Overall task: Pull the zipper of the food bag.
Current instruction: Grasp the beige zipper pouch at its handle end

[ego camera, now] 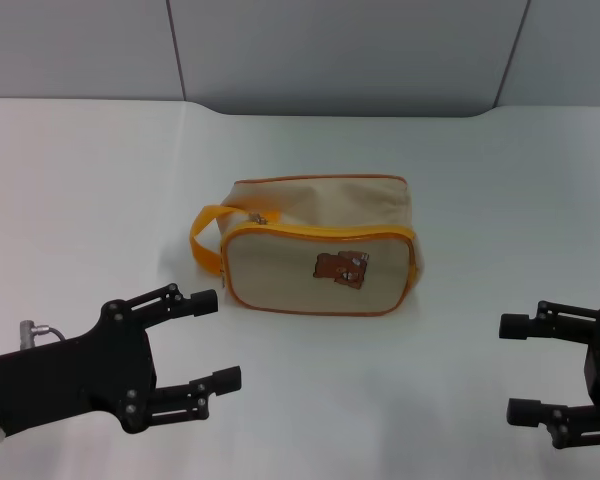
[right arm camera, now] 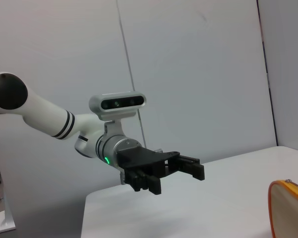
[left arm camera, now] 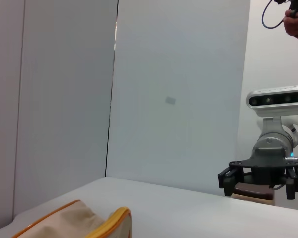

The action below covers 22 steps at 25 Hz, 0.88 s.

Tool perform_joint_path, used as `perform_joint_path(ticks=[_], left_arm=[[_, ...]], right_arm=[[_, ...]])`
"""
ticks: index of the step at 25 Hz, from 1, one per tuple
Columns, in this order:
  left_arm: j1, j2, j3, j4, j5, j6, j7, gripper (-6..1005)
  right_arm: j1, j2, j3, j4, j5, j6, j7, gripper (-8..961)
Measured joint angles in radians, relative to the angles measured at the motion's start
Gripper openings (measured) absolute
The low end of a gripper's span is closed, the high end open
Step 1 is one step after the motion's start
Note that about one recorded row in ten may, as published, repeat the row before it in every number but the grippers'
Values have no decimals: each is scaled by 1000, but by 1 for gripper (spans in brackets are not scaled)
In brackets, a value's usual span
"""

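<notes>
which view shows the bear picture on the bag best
The head view: the bear picture faces that camera on the front panel of the food bag. The left wrist view catches only the bag's top edge and handle; the right wrist view only an orange-piped corner.

Matt beige woven cloth on the food bag (ego camera: pixel 320 215), soft and faintly wrinkled, trimmed in smooth orange piping; the orange loop handle (ego camera: pixel 208 238) at its nine o'clock looks like flat fabric webbing. A small silvery metal pull tab (ego camera: pixel 259 218) glints. Both the left gripper (ego camera: pixel 212 340) and right gripper (ego camera: pixel 517 368) show matt black plastic. The white table (ego camera: pixel 90 200) is smooth, slightly sheened.
</notes>
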Motion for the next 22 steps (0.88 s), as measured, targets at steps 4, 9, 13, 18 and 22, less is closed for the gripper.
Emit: perform_joint_path(ticks=[4, 9, 13, 18, 22], left_arm=[[2, 0, -3, -4, 0, -2, 19, 822], [4, -4, -26, -19, -12, -39, 66, 813], [-11, -8, -76, -131, -76, -170, 172, 806], [-67, -10, -84, -310, -177, -350, 300, 797], [-117, -11, -86, -398, -182, -453, 348, 791]], right_arm=[[0, 1, 1, 0, 0, 2, -2, 837], [1, 1, 2, 3, 2, 9, -7, 837], [1, 9, 10, 5, 4, 11, -23, 837], [1, 16, 16, 5, 5, 15, -31, 837], [1, 16, 16, 5, 5, 18, -31, 837]])
